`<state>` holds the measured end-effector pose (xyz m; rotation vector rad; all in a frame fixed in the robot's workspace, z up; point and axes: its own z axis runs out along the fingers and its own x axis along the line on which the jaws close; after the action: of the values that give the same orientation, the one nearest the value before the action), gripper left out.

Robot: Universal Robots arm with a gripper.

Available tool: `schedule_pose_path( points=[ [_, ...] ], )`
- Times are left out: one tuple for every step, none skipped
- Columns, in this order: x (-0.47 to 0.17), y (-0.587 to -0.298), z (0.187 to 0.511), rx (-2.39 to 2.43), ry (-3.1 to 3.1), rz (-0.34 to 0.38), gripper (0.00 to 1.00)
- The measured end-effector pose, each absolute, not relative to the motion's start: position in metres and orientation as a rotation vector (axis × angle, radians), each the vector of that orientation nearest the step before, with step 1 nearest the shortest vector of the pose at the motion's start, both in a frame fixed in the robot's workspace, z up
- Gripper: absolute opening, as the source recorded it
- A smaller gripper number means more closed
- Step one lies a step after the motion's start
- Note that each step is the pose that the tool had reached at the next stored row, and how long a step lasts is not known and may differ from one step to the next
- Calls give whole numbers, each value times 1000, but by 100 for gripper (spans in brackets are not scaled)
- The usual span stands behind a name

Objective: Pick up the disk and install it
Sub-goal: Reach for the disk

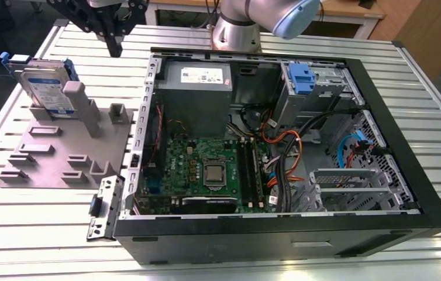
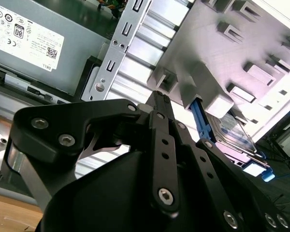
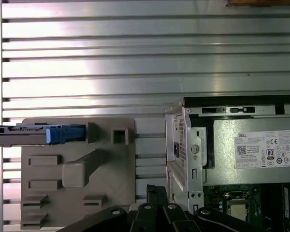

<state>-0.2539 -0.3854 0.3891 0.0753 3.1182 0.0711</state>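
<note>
My gripper (image 1: 115,50) hangs above the table (image 1: 41,234), its fingers drawn together with nothing between them, near the back corner of the case (image 1: 407,170) and apart from the disk (image 1: 42,85). In the exterior view the disk is lower and to the left of my fingers. It stands on edge in a slot at the far end of the grey fixture (image 1: 57,158), its label (image 1: 52,96) facing outward and the blue rails (image 1: 68,65) framing it. In the first wrist view I see it edge-on as a thin slab (image 3: 24,135) jutting past the fixture's edge. I judge it to be stiff and fairly dense for its size, a metal body that will not flex. Its flat faces look smooth enough to slip if I pinch lightly. It is also a delicate thing inside, so a knock against the fixture's posts or the case wall would be worse than a firm squeeze. The best hold, I think, is across the two broad faces near the upper free edge, clear of the slot, with my pads on bare metal. The plastic rails look thin and springy, and I would not trust them to bear the grip. A hold too near one corner would probably let the weight swing it.
</note>
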Motion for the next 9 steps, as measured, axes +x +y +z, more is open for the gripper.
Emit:
schedule_pose_path(
  points=[
    [-254,-385,389,75,3118,71,11],
    [-255,-384,389,75,3118,71,11],
    [-256,-384,389,75,3118,71,11],
    [-257,-383,389,75,3118,71,11],
    [-258,-382,389,75,3118,71,11],
    [-259,-382,389,75,3118,71,11],
    [-261,-381,389,75,3118,71,11],
    [-262,-381,389,75,3118,71,11],
    [-264,-381,389,75,3118,71,11]
  ],
)
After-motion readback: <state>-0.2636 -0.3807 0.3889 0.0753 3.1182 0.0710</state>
